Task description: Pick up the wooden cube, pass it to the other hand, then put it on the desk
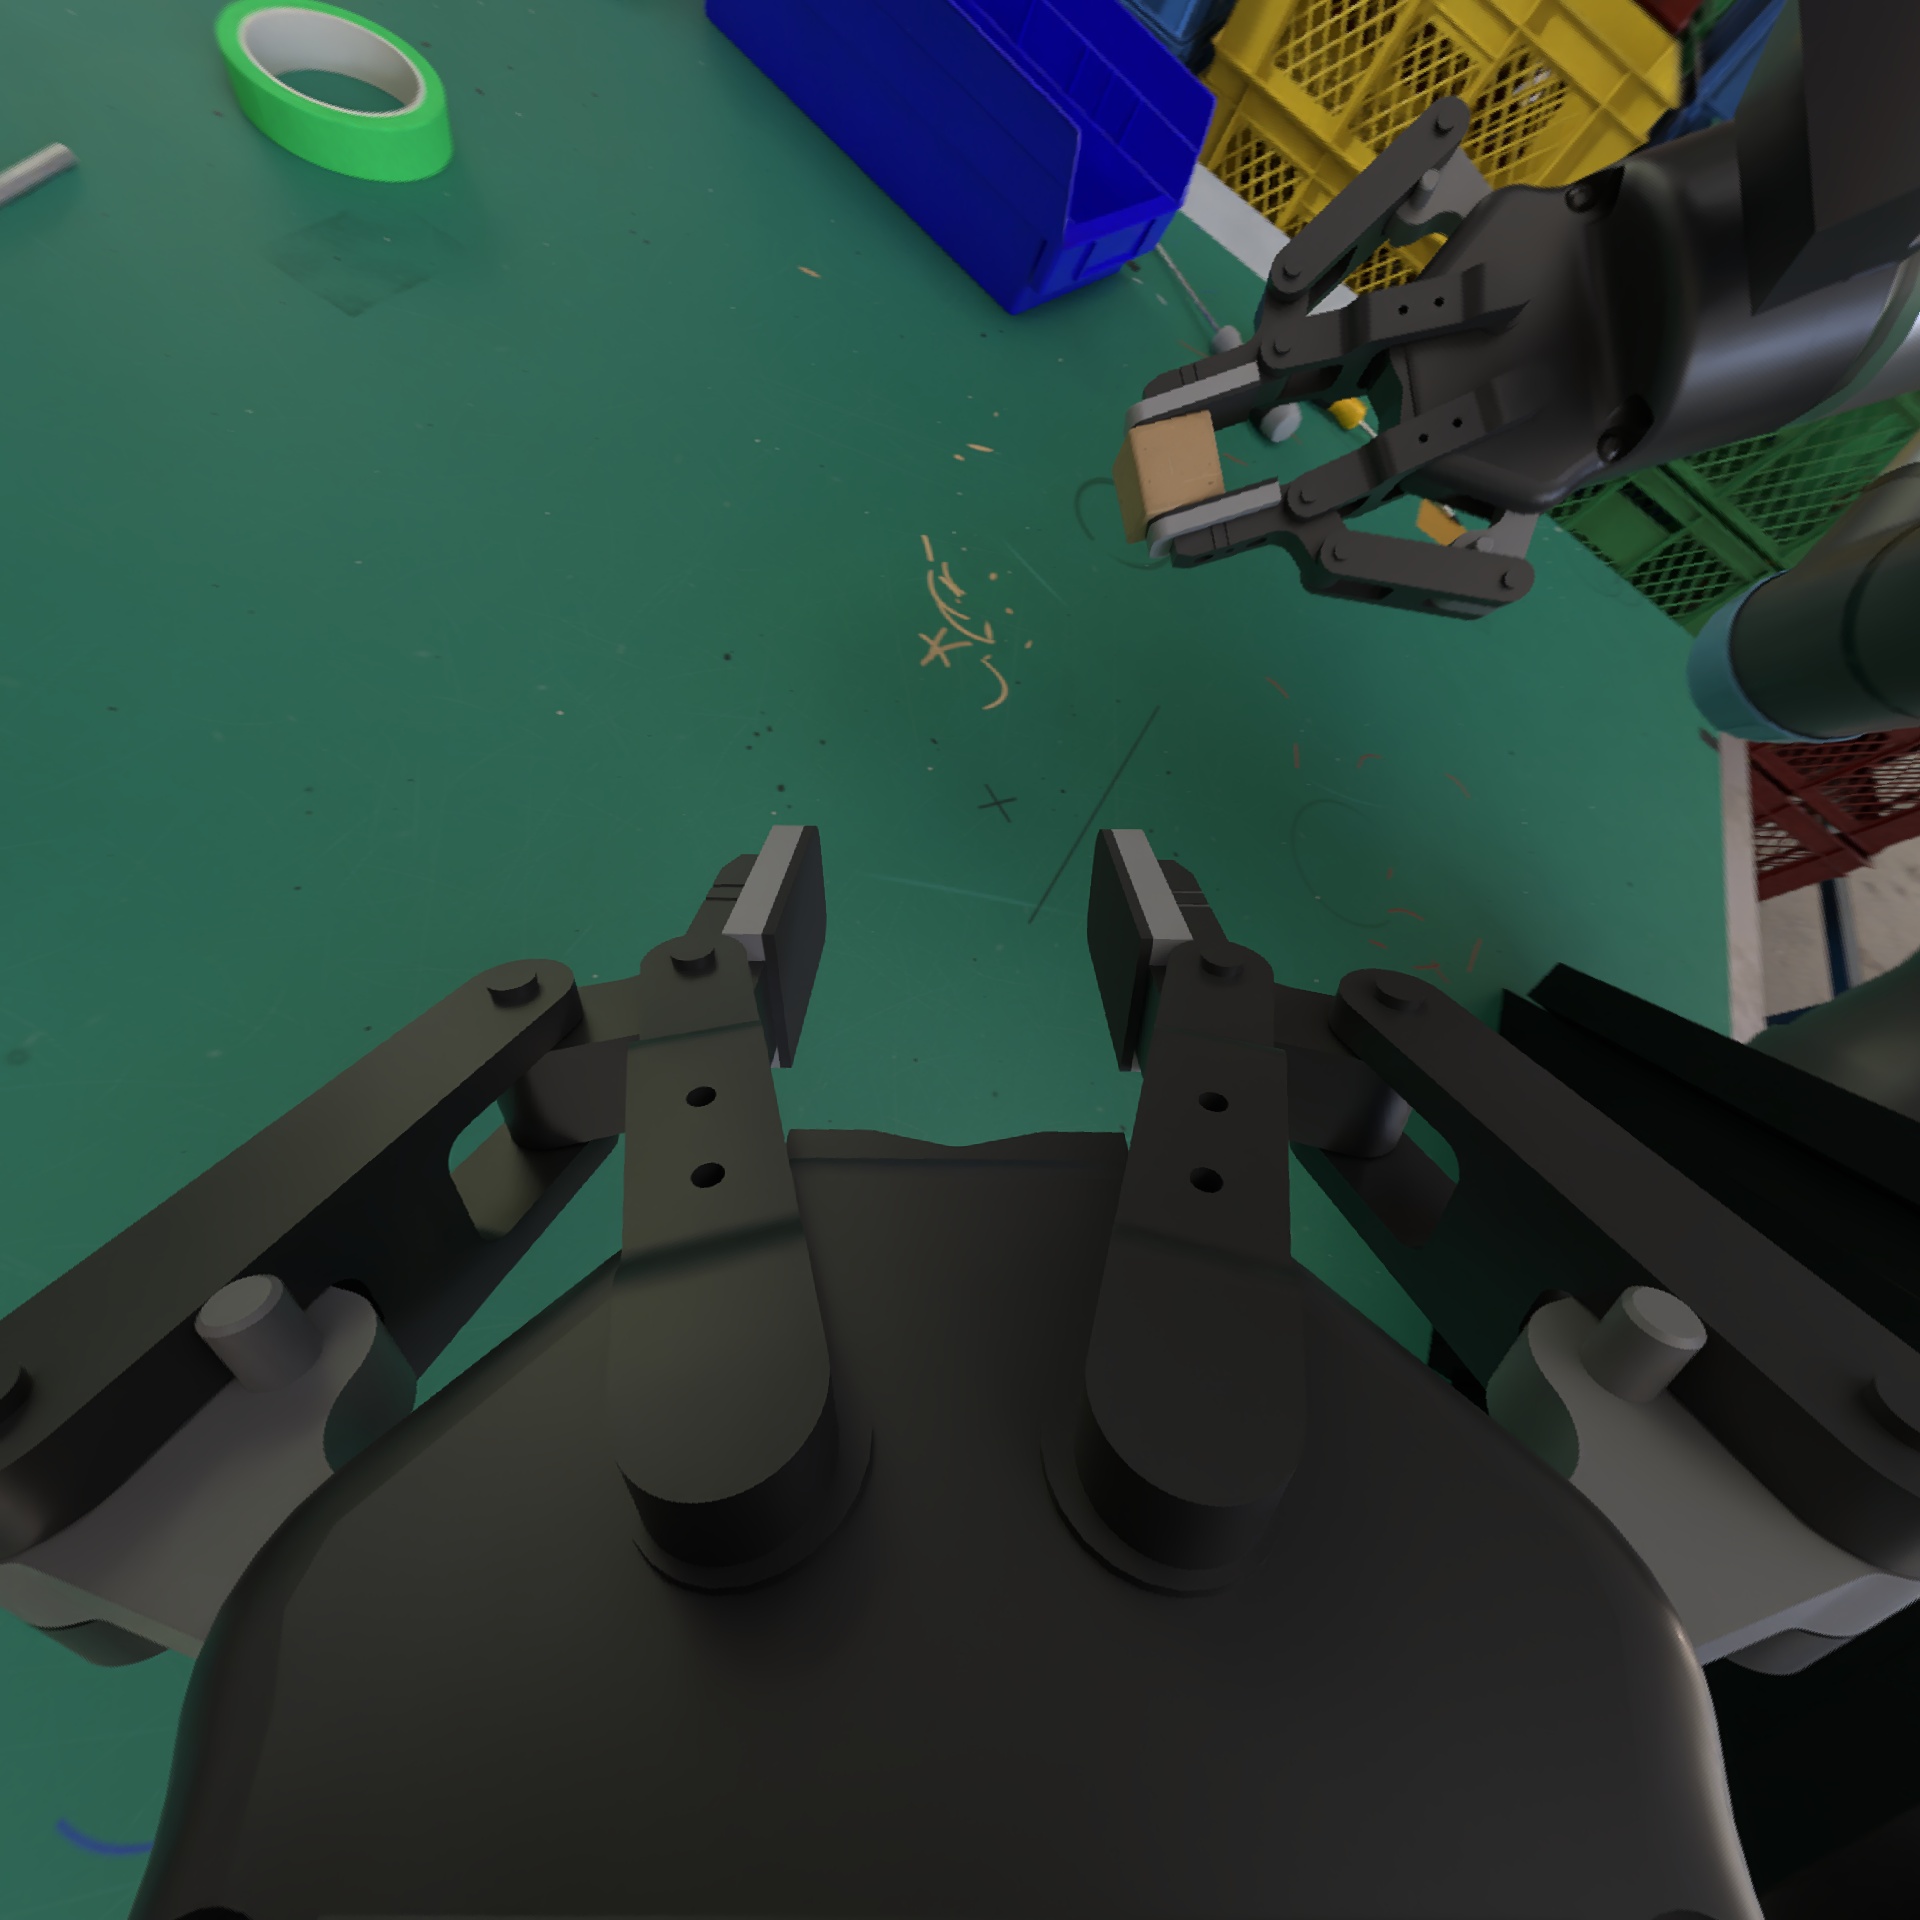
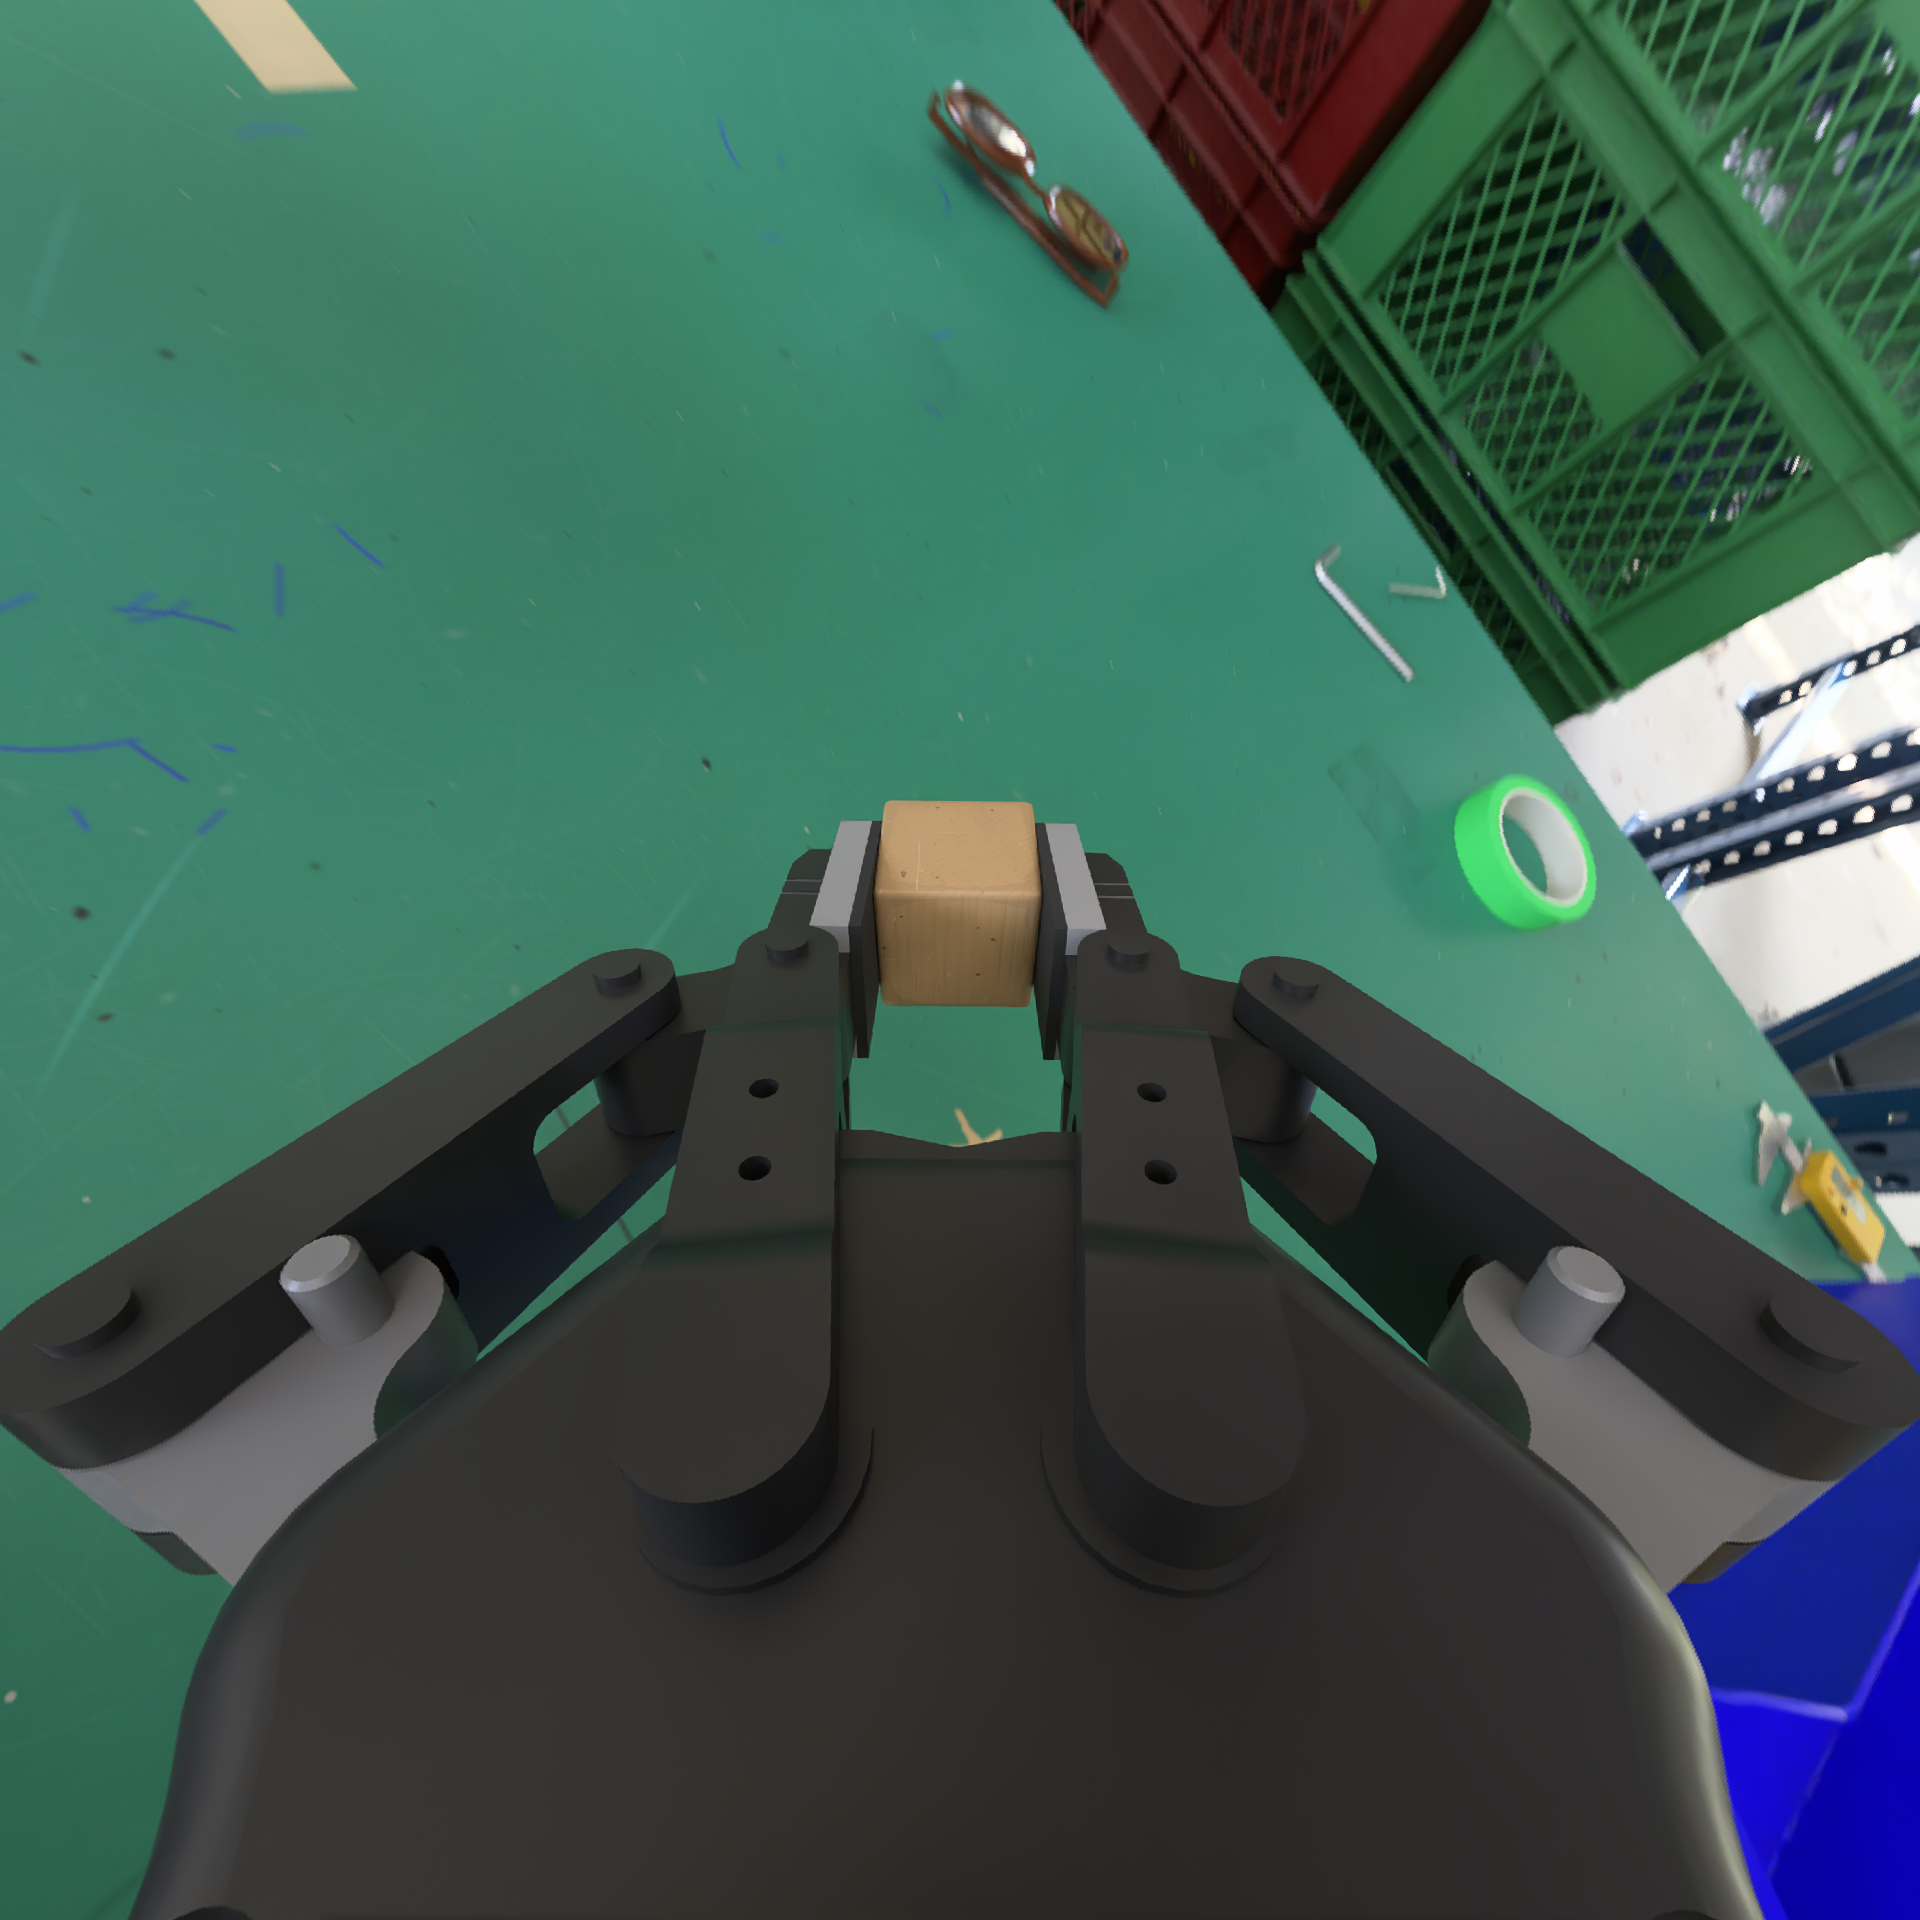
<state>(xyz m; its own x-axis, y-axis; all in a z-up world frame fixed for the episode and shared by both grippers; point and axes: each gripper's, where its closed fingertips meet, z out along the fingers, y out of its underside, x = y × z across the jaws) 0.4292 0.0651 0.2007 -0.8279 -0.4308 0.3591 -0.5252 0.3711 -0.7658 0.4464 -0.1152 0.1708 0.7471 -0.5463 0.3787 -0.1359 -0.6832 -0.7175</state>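
Wooden cube [image 2: 957, 902] is sitting square between the right gripper [image 2: 957, 914] fingers above the table [image 2: 520, 468]; left gripper [image 1: 956, 935] fingers are gaping wide, well apart from the cube.

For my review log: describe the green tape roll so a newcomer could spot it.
On the green desk, look near the edge beside the green mesh crate. The bright green tape roll lies there, the only ring-shaped item, with a white inner core.

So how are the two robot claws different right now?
The right gripper is shut on the wooden cube, while the left gripper holds nothing. The right gripper's fingers press against the cube's sides; the left gripper's fingers stand apart with a gap between them, open. In the left wrist view, the right gripper carries the cube above the green desk. Both are dark two-finger claws with grey pads.
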